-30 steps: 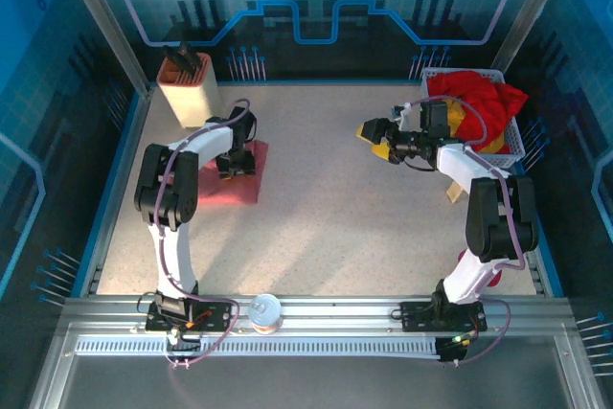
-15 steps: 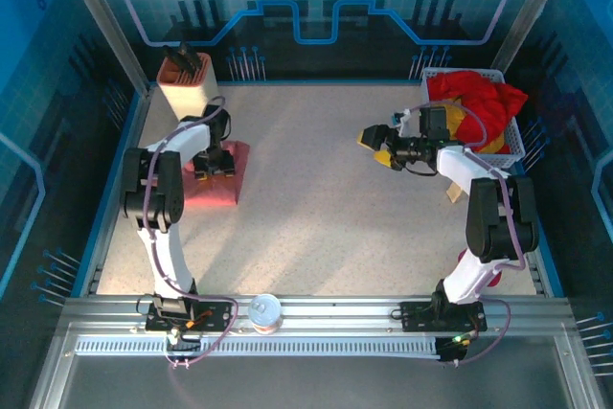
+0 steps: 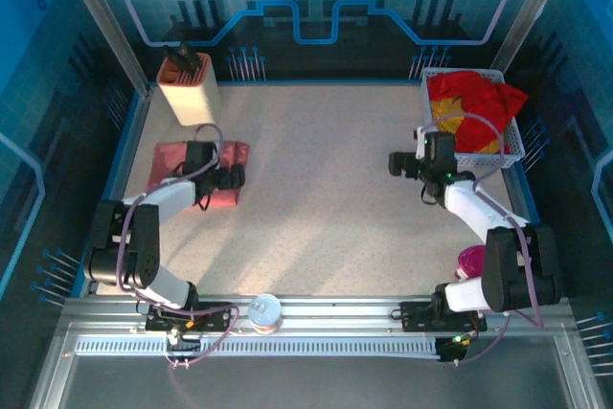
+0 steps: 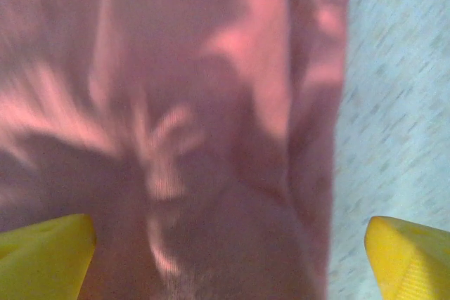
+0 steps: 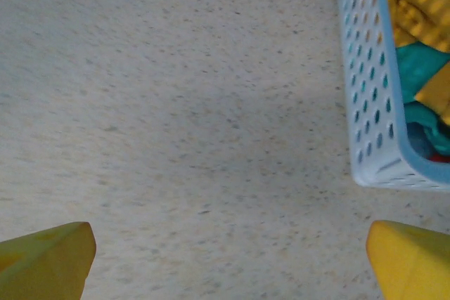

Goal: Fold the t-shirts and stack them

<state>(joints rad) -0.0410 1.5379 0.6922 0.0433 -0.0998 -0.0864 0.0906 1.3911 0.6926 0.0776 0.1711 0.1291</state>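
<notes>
Now, pink t-shirt (image 3: pixel 172 156): folded flat on the table (image 3: pixel 326 198), far across from the basket (image 5: pixel 367 82).
Red t-shirt (image 3: pixel 484 98), yellow t-shirt (image 3: pixel 471 131): heaped together in the basket.
Left arm (image 3: pixel 158 198): jaws wide apart, empty, low over the pink t-shirt.
Right arm (image 3: pixel 469 206): jaws wide apart, empty, over table just beside the basket.

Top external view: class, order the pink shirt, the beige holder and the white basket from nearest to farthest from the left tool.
1. Pink shirt, directly beneath the left tool.
2. Beige holder, back left corner.
3. White basket, far right side.
</notes>
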